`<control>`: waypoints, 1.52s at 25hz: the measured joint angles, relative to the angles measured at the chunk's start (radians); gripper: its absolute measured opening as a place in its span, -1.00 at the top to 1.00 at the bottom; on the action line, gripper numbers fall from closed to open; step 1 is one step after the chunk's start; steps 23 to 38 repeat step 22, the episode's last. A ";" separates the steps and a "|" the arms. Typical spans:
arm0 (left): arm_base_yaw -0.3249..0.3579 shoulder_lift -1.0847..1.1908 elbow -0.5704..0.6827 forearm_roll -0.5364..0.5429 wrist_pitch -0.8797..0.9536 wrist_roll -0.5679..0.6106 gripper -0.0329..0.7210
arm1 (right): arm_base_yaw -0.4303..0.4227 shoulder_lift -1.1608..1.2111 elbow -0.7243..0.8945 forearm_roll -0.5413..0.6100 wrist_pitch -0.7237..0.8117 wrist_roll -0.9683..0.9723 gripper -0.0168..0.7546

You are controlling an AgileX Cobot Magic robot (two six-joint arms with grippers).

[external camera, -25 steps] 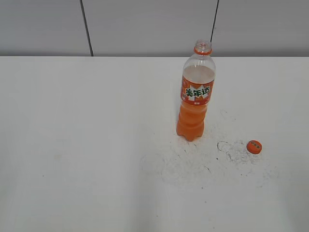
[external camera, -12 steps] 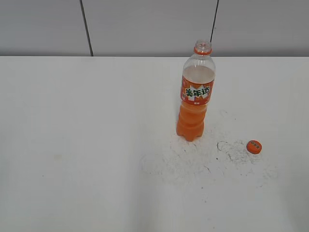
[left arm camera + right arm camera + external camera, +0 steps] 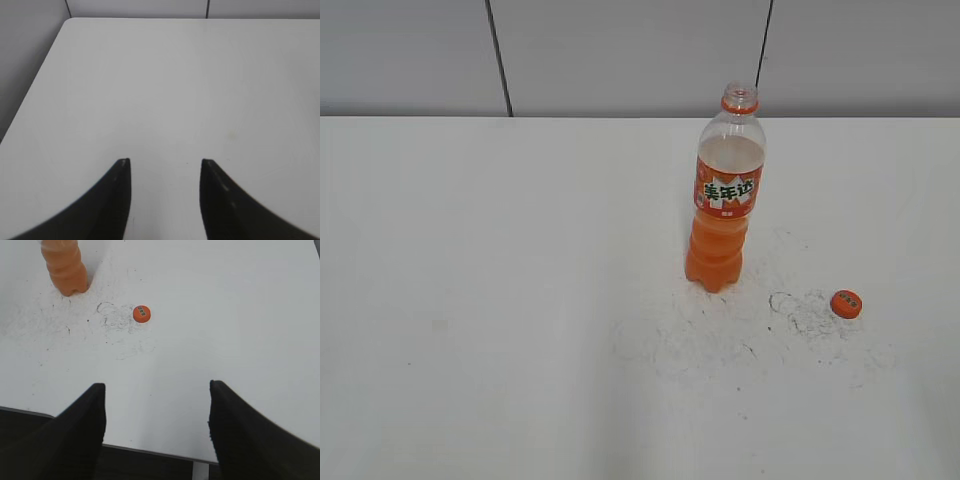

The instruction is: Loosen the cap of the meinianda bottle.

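I see the meinianda bottle (image 3: 725, 195) standing upright on the counter (image 3: 500, 300), its top bare. The cap (image 3: 846, 304) lies near its right. My left gripper (image 3: 162, 167) and right gripper (image 3: 156, 395) are both released, holding nothing.

Left claw (image 3: 162, 162) and right claw (image 3: 157, 387) agape, empty.

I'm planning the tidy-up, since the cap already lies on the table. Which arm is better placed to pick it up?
The right, most likely. The cap lies ahead of the open right gripper, to the right of the bottle. The left gripper, also open, faces only bare table.
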 joint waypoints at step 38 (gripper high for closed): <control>0.097 -0.032 0.001 0.006 0.000 0.000 0.10 | -0.001 0.000 0.000 0.002 0.000 0.000 -0.28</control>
